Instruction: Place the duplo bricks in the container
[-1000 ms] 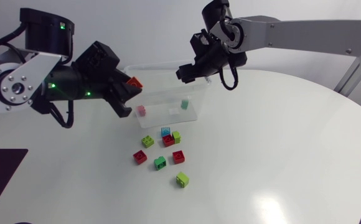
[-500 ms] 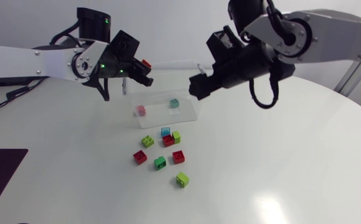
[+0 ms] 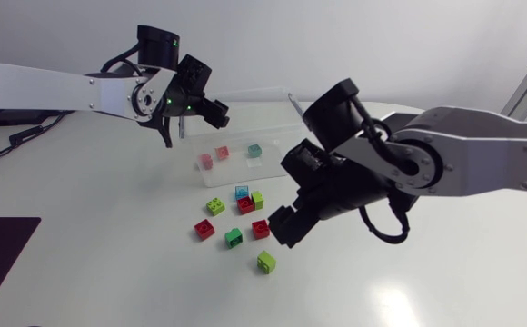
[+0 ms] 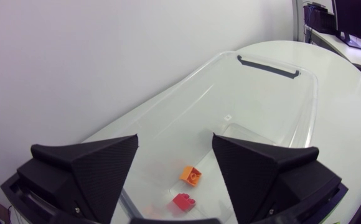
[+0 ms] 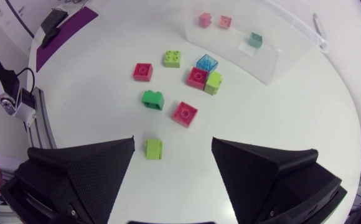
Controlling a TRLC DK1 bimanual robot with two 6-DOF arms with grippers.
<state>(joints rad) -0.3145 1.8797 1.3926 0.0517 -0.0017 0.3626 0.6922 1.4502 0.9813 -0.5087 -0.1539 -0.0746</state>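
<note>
My left gripper (image 3: 214, 113) (image 4: 174, 142) hangs open over the clear container (image 3: 277, 100) (image 4: 274, 67). Under its fingers an orange brick (image 4: 191, 175) (image 3: 222, 153) and a pink brick (image 4: 182, 201) (image 3: 206, 161) lie on the container floor, with a teal brick (image 3: 254, 150) further along. My right gripper (image 3: 286, 227) (image 5: 173, 143) is open, low over the loose bricks on the table. A lime brick (image 5: 154, 149) (image 3: 265, 262) lies just ahead of its fingers. A red brick (image 5: 185, 113) (image 3: 261, 229) and a green brick (image 5: 152, 98) (image 3: 233, 238) lie beyond that.
More bricks lie in front of the container: a red one (image 3: 205, 229), a yellow-green one (image 3: 215, 206), and a blue (image 3: 242, 192), a red (image 3: 245, 205) and a lime one (image 3: 258, 199) together. A dark mat (image 3: 0, 250) covers the table's near left corner.
My left gripper moved over the container and opened; the orange brick it held now lies inside. My right arm swung from the container down to the loose bricks.
</note>
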